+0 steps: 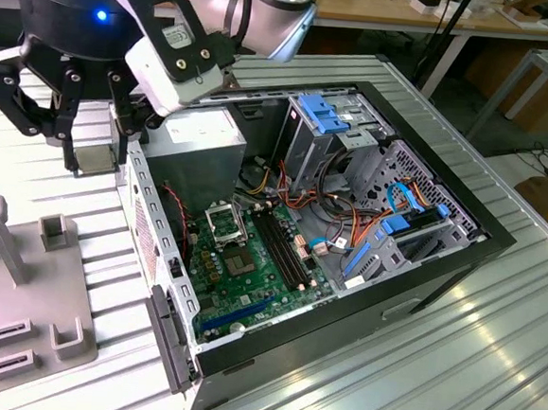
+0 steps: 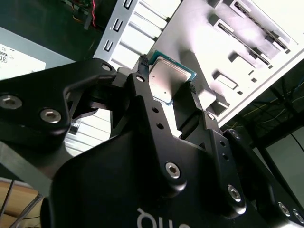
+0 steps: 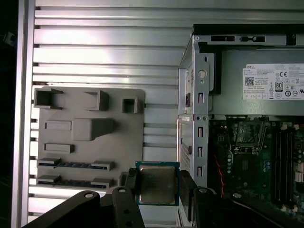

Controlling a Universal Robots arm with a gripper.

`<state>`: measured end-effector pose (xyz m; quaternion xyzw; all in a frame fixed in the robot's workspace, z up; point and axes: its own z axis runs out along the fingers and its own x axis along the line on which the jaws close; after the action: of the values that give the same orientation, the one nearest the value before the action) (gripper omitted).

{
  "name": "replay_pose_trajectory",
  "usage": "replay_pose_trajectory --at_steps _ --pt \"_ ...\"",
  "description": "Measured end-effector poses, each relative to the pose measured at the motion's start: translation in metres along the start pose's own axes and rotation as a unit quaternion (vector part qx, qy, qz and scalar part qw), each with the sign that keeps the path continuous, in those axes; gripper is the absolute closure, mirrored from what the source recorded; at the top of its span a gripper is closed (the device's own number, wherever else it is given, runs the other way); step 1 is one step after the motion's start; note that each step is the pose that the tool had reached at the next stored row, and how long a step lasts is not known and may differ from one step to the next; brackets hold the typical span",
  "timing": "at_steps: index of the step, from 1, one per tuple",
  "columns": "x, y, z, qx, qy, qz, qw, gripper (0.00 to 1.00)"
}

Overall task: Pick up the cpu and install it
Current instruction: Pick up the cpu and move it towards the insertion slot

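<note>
My gripper (image 1: 93,157) hangs above the table just off the open computer case's rear wall, on the exterior view's left, and is shut on the cpu (image 1: 94,160). The cpu is a thin square chip with a silvery face and a green edge, held by two opposite edges between the black fingers (image 3: 128,190), as seen on the cpu (image 3: 157,184) in the first wrist view and the cpu (image 2: 167,80) in the second wrist view. The square socket (image 1: 225,222) with its metal frame lies open on the green motherboard (image 1: 249,279); the socket (image 3: 248,137) sits inside the case.
The black computer case (image 1: 420,274) lies open on the ribbed metal table (image 1: 430,388), with a grey power supply (image 1: 197,151), blue drive brackets and cables inside. A grey parts fixture (image 3: 90,137) with slots and blocks lies on the table beside the case.
</note>
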<state>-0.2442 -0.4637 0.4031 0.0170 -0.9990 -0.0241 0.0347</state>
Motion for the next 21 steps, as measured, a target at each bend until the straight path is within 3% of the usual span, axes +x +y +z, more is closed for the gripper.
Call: replay_pose_trajectory --at_steps 21 --pt "-0.0417 -0.0028 -0.003 0.0 0.0013 0.0 1.0 0.55"
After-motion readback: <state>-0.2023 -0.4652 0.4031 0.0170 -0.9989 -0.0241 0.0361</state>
